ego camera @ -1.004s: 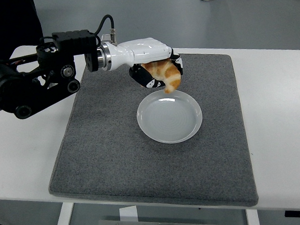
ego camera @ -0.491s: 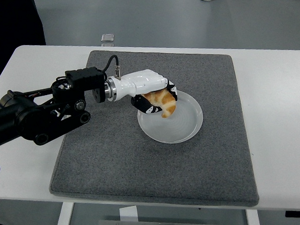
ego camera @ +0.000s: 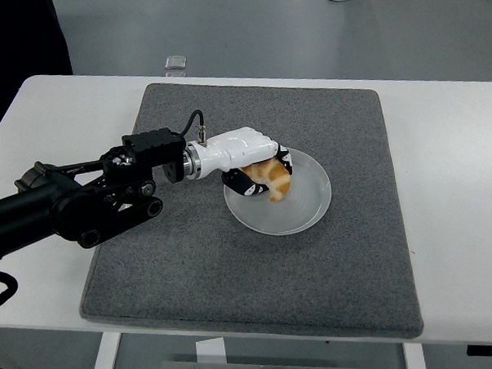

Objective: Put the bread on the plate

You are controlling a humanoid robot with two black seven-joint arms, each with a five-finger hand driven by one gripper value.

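Over the plate [ego camera: 300,215], left hand [ego camera: 249,156] lower than before, still grasping bread [ego camera: 272,177], bread touching dish.

The left hand [ego camera: 257,163] has a glossy white plastic shell on a matt black arm [ego camera: 75,204]. The plate [ego camera: 300,211] is smooth, shiny white. Beneath it lies a coarse grey felt mat [ego camera: 258,274] on a smooth white table [ego camera: 459,191].

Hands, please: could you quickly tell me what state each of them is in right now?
Left hand: closed on the bread, low over the white plate.
Right hand: not in view.
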